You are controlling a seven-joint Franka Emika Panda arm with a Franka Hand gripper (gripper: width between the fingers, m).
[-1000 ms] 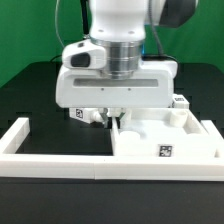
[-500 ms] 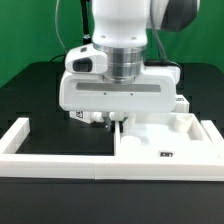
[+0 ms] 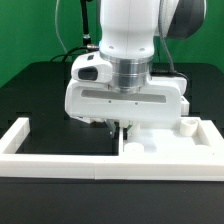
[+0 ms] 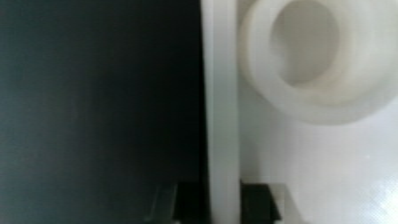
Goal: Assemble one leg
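Note:
My gripper (image 3: 121, 130) stands over the left edge of the large flat white square panel (image 3: 165, 143) in the exterior view. In the wrist view the gripper (image 4: 222, 204) has one dark finger (image 4: 263, 203) on each side of the panel's thin upright edge (image 4: 219, 100) and is shut on it. A round raised socket (image 4: 329, 55) of the panel lies just beyond the fingers. Another round socket (image 3: 186, 128) shows at the panel's far right corner. A small white piece (image 3: 84, 120), perhaps a leg, peeks out under the hand; another leg partly shows at the hand's right.
Long white border rails run along the front (image 3: 60, 160) and up the exterior view's left side (image 3: 14, 132). The panel sits close against the front rail. The black table (image 3: 50, 100) lies behind, with a green backdrop beyond it.
The hand has moved toward the exterior view's right and lower. The panel has shifted with it toward the front rail; its tag no longer shows, and the tagged peg at the right still partly shows.

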